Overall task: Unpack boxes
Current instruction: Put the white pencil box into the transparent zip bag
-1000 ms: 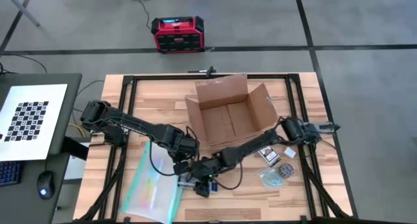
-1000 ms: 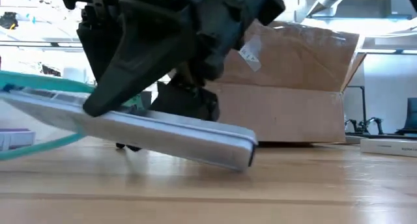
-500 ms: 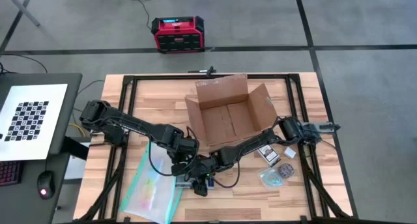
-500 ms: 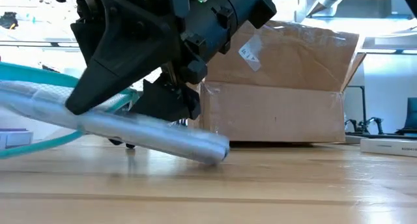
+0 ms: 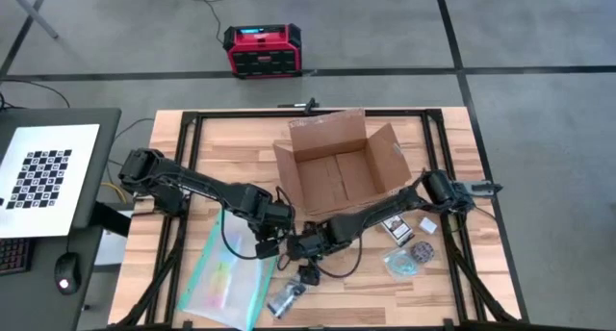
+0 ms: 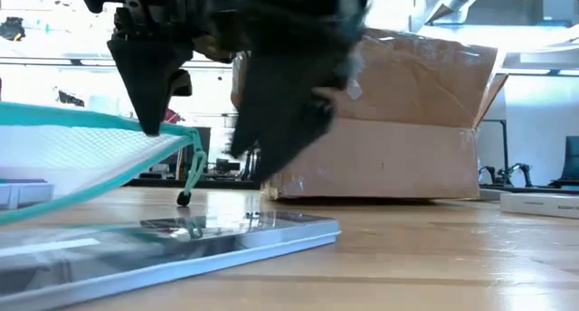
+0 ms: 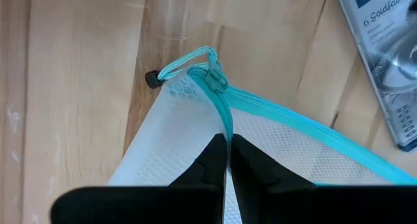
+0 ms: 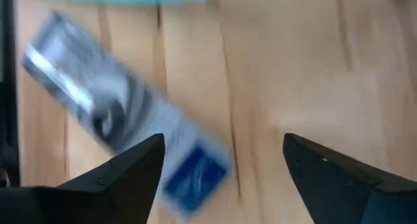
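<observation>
Spread wide and empty are the jaws of the right gripper, which is seen hanging over bare wood just above a flat silver tin lying on the table in front of the cardboard box. Pinched shut on the teal zipper edge of the mesh pouch are the jaws of the left gripper, just left of the right one. With its four flaps open, the box is found at the table's far middle, close behind both grippers.
</observation>
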